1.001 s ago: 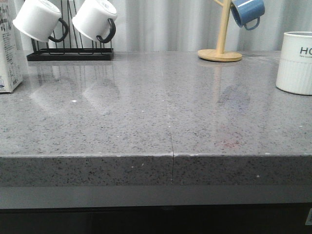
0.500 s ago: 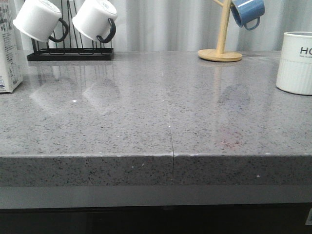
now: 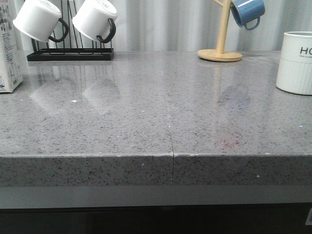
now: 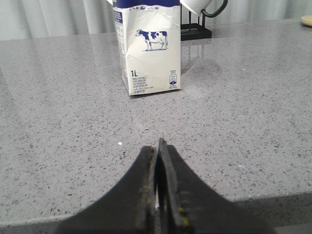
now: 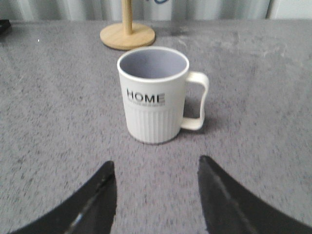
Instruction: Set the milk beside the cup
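Note:
The milk [image 4: 152, 46], a white 1L carton with a blue top band and a cow picture, stands upright at the far left of the counter; the front view catches only its edge [image 3: 9, 53]. My left gripper [image 4: 158, 146] is shut and empty, short of the carton. The cup [image 5: 155, 95], cream-white and ribbed with black "HOME" lettering and a white handle, stands at the far right [image 3: 296, 62]. My right gripper [image 5: 157, 165] is open just in front of it, nothing between its fingers. Neither gripper shows in the front view.
A black rack [image 3: 70, 52] with two white, black-handled mugs [image 3: 39, 19] stands at the back left. A wooden mug tree [image 3: 220, 51] carrying a blue mug [image 3: 247, 12] stands at the back right. The grey speckled counter [image 3: 161, 107] has its front edge near me.

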